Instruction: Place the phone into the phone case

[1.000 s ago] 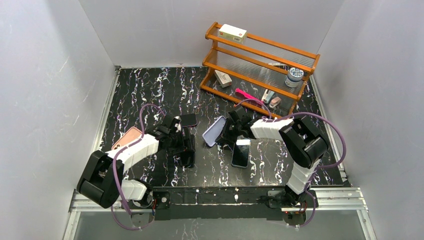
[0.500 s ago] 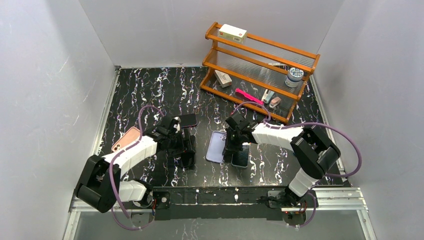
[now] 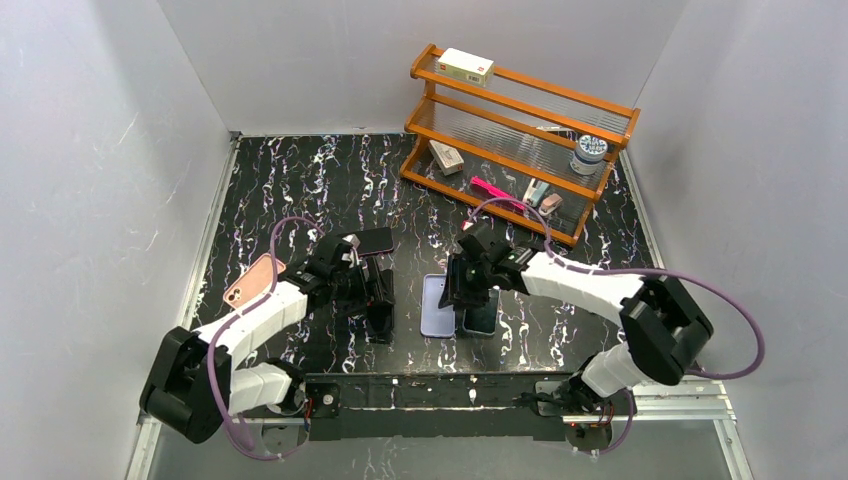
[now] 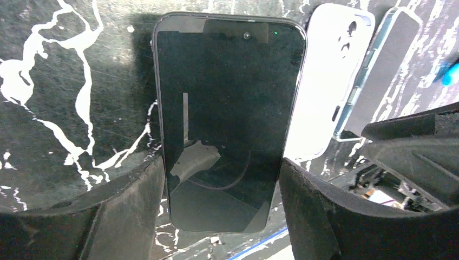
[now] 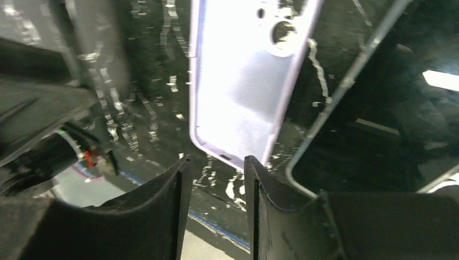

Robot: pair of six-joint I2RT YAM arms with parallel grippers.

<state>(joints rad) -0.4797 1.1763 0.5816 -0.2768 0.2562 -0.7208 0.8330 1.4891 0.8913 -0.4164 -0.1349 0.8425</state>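
Observation:
A black phone [image 4: 227, 119] is held screen up above the marble table [image 3: 300, 180]. My left gripper [image 4: 222, 162] is shut on its lower end, one finger against each long side; from above this gripper [image 3: 378, 308] is left of centre. The lilac phone case [image 3: 437, 305] lies flat with its inside up, also seen as the case [image 5: 243, 81] and the case [image 4: 325, 81]. Just at its near end, my right gripper [image 5: 215, 160] stands open with nothing between its fingers. From above, the right gripper [image 3: 462, 300] hangs over the case's right edge.
A second phone with a silver frame [image 5: 379, 135] lies right of the case, under the right arm. A pink phone [image 3: 250, 283] and a dark phone [image 3: 377, 240] lie at the left. A wooden rack [image 3: 520, 140] with small items stands at the back right.
The right gripper moved the case towards the near edge, then opened and let it go. The left gripper barely moved.

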